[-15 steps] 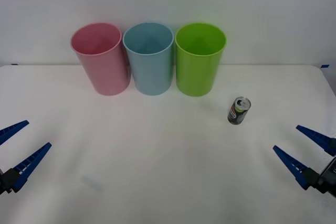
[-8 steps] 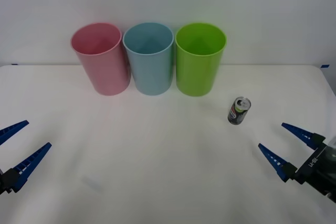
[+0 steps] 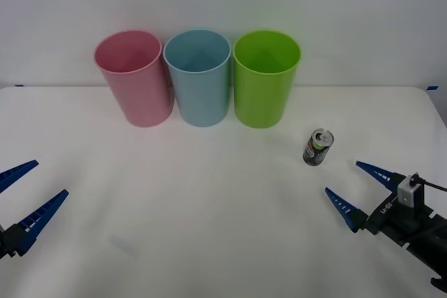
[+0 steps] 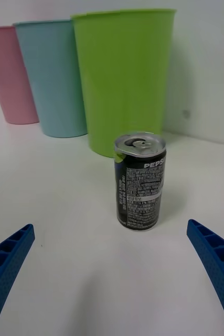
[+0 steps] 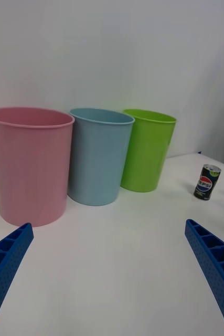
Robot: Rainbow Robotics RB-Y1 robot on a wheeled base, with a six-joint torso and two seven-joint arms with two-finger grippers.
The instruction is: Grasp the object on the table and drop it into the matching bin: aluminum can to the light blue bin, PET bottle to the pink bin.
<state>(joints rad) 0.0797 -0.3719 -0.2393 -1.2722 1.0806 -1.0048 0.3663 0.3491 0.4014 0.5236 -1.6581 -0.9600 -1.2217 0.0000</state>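
Right claw (image 3: pixel 353 191) spread wide just short of the aluminum can (image 3: pixel 318 147), which stands upright on the desk (image 3: pixel 209 228) near the green bin (image 3: pixel 265 78); I judge it light, thin-walled, slick, so I'd pinch mid-body gently.

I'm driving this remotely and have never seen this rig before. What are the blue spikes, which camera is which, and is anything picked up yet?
The blue ribbed spikes are the fingers of the robot's two grippers. The wide picture looks down from above the arms: the left gripper waits open at the table's near left edge, and the right gripper is open, just short of the aluminum can. The two upright pictures come from cameras on the wrists. The right wrist view looks between its fingers at the can, standing upright. At the back stand the pink bin, the light blue bin and a green bin. Nothing is held yet.
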